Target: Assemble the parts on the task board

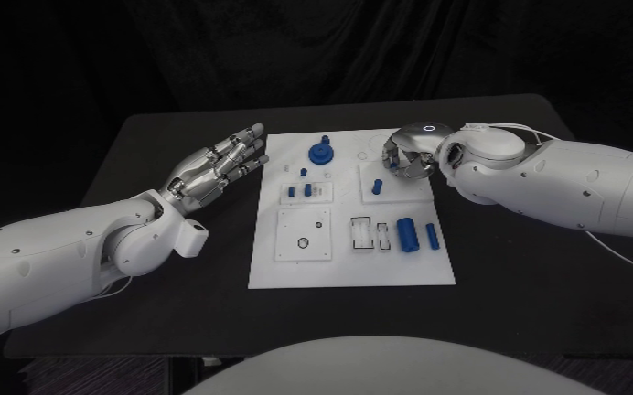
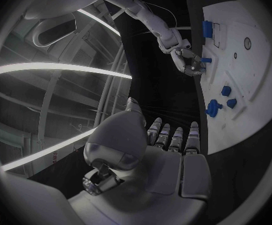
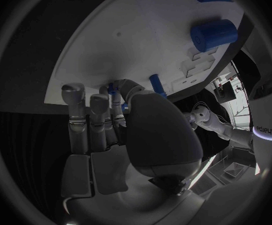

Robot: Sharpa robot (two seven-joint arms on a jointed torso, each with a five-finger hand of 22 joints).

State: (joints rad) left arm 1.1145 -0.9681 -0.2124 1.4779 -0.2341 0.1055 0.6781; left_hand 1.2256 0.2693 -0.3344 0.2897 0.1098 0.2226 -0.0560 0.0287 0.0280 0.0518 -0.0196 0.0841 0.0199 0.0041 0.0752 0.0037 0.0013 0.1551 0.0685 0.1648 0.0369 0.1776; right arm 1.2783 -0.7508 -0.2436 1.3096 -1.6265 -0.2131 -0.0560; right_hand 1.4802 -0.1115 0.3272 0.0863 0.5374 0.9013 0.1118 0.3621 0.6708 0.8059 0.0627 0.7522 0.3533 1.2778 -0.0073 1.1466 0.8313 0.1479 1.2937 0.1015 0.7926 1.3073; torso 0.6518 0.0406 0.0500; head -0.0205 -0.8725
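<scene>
Just beneath the curled right hand (image 1: 406,159) stands a small blue peg (image 1: 378,186).

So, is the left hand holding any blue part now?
No, the left hand hovers open beside the task board, fingers straight and empty.

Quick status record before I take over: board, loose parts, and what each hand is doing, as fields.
board: white task board at table centre
far-left part: blue knob standing on the board
near-right parts: blue cylinder and slimmer blue pin lying side by side
left hand: left hand beside the board's left edge, fingers straight and apart, holding nothing
right hand: right hand over the board's far right, fingers curled by a small blue peg; grip unclear
</scene>
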